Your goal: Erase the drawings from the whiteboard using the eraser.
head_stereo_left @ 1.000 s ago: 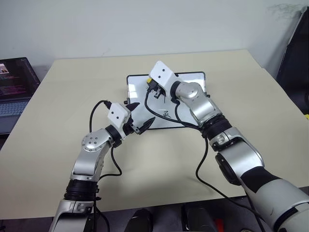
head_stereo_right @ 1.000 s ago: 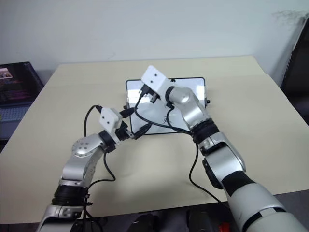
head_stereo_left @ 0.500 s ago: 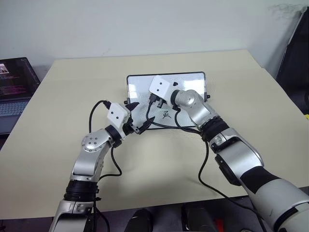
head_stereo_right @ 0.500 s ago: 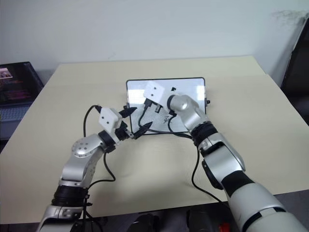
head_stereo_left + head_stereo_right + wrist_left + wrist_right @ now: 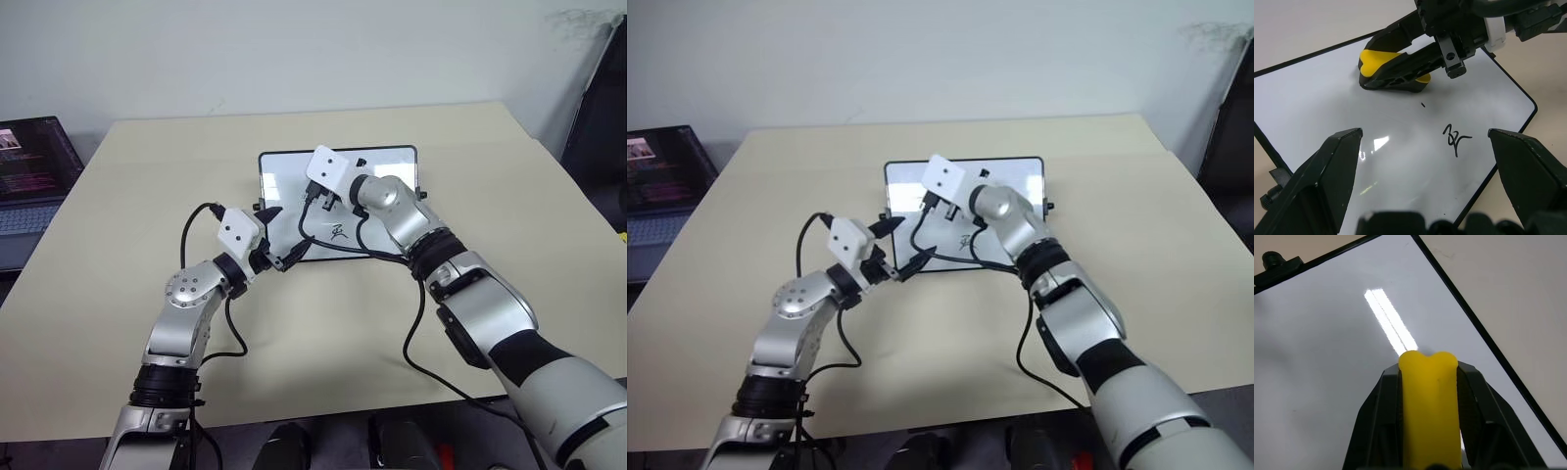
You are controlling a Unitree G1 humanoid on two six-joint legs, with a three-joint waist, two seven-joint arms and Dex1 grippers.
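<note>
The whiteboard (image 5: 382, 201) lies flat on the table with its black frame showing. One scribbled drawing (image 5: 1454, 139) remains near its front edge, with a tiny dark speck (image 5: 1422, 104) beside it. My right gripper (image 5: 1429, 369) is shut on the yellow eraser (image 5: 1376, 61), whose dark underside rests on the board's left half, beyond the scribble. The eraser (image 5: 1430, 401) sticks out past the fingers. My left gripper (image 5: 282, 238) stands open and empty over the board's near left corner, its fingers (image 5: 1327, 176) spread wide.
An open laptop (image 5: 29, 176) stands off the table's left side. The beige table (image 5: 490, 176) extends widely around the board. Black cables (image 5: 323, 250) hang from both wrists, the right one's across the board's front edge. A dark object (image 5: 598, 117) stands at the right.
My right gripper has come down from above the board with the eraser and now holds it against the surface. The left arm has stayed still.
</note>
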